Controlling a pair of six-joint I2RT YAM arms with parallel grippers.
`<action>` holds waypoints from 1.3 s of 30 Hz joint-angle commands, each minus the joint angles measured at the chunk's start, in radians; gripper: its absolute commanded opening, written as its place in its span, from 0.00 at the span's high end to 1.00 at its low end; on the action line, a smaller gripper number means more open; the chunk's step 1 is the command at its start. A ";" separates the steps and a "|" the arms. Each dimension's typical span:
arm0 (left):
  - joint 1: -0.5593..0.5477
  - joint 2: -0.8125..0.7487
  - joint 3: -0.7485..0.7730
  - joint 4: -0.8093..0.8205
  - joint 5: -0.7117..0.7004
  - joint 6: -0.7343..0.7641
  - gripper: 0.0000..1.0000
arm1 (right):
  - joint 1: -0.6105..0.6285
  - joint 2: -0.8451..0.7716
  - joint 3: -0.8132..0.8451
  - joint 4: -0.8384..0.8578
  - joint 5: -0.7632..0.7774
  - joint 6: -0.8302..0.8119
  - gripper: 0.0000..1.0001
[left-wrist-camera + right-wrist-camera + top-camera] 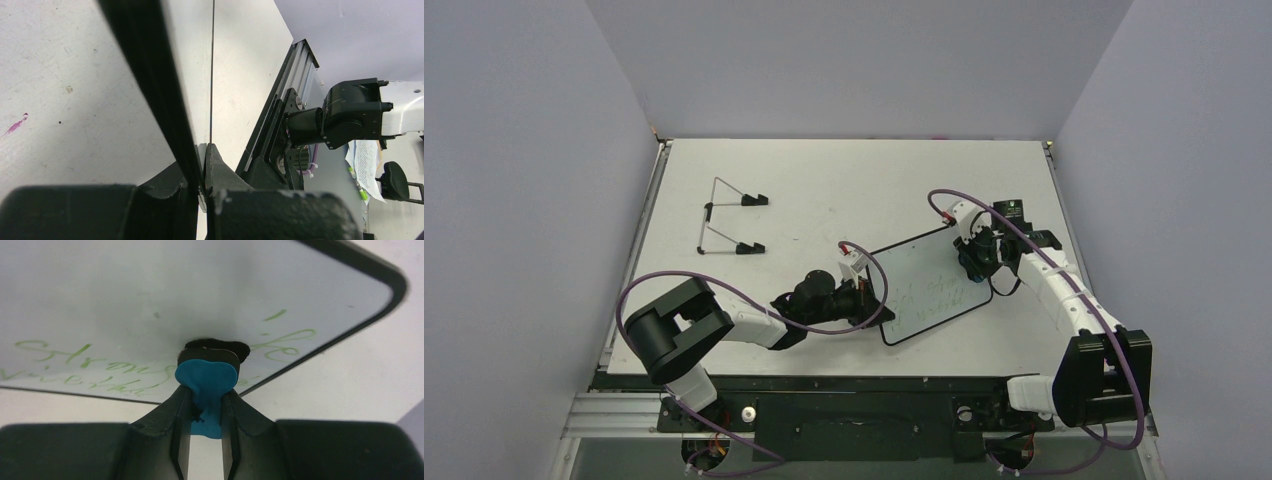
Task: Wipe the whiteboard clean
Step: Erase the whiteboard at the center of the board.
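**Erasing hardly begun, nearly all the writing left**

The whiteboard [929,290] sits at about 4 o'clock from the middle of the table [824,180]. The left gripper [869,298] is clamped on the board's 8 o'clock edge, steadying it. The right gripper [974,262], at the board's 2 o'clock corner, is closed on a blue eraser [205,380] whose dark pad touches the white face. In the right wrist view, green handwriting [90,362] runs from 9 o'clock to 3 o'clock of the eraser, with no clearly wiped patch. I judge that nearly all the wiping remains.
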 commanded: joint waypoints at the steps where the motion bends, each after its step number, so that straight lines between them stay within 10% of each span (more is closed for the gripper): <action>1: -0.008 -0.038 0.000 0.038 0.033 0.063 1.00 | 0.014 0.002 0.032 -0.103 -0.196 -0.104 1.00; 24: -0.008 -0.037 -0.010 0.057 0.030 0.061 1.00 | -0.033 -0.076 -0.010 0.189 0.054 0.126 1.00; 39: -0.007 -0.030 -0.011 0.091 0.041 0.061 1.00 | -0.056 -0.062 0.044 -0.095 -0.325 -0.121 1.00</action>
